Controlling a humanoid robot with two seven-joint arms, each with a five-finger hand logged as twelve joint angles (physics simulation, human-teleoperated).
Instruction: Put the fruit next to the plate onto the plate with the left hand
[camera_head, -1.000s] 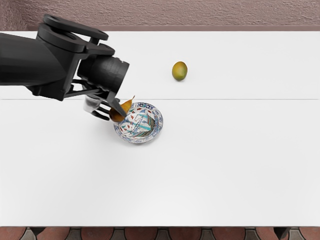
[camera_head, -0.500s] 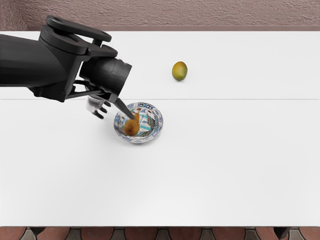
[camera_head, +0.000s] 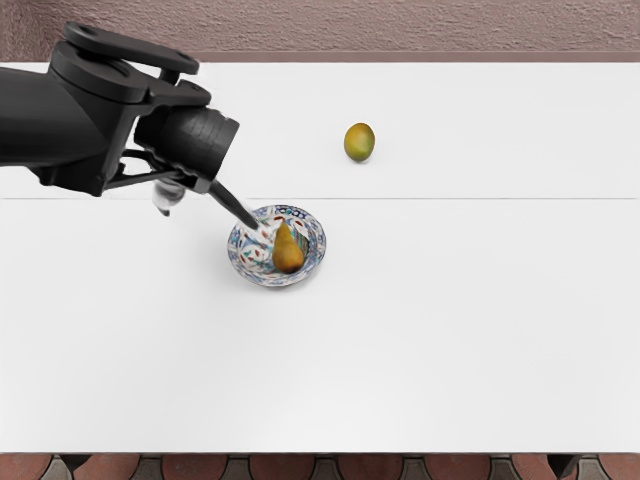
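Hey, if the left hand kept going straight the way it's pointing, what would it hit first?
Probably the plate, at its near rim: the left hand points down-right toward it, and the pear lies on it just beyond. Height is unclear from one view.

Your left arm (camera_head: 90, 110) comes in from the left side, big and dark. Your left hand (camera_head: 215, 192) points down and right, with one finger (camera_head: 238, 208) stretched straight, holding nothing.

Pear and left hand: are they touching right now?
Apart. In the head view the pear lies on the plate, and patterned plate surface shows between it and the outstretched finger of the left hand.
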